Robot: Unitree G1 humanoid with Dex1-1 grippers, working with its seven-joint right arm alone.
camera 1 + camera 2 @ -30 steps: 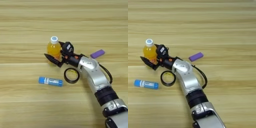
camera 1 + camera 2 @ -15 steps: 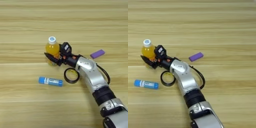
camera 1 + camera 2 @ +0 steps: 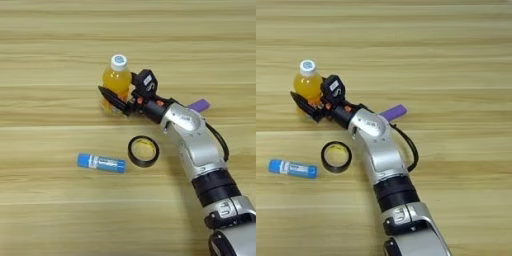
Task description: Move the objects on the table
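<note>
The orange juice bottle [image 3: 116, 81] with its white cap is held just off the table [image 3: 50, 40] left of centre. My right gripper [image 3: 125, 95] is shut on its lower body, one black finger [image 3: 112, 98] across the front and the other behind it. Past the silver forearm, part of the purple block [image 3: 200, 105] shows; it is clearer in the right eye view [image 3: 393, 112]. In front of the bottle lies the black tape ring [image 3: 143, 151], flat on the wood. Left of the ring, the blue-and-white tube [image 3: 101, 162] lies on its side. The thin black pen is out of view.
A black cable [image 3: 220, 142] loops off the forearm on its right side. My forearm [image 3: 197, 150] crosses the lower right of the table, close beside the tape ring.
The bottle and the gripper on it first slid slightly left, then moved right and up in the picture. Tube, ring and block stayed put.
</note>
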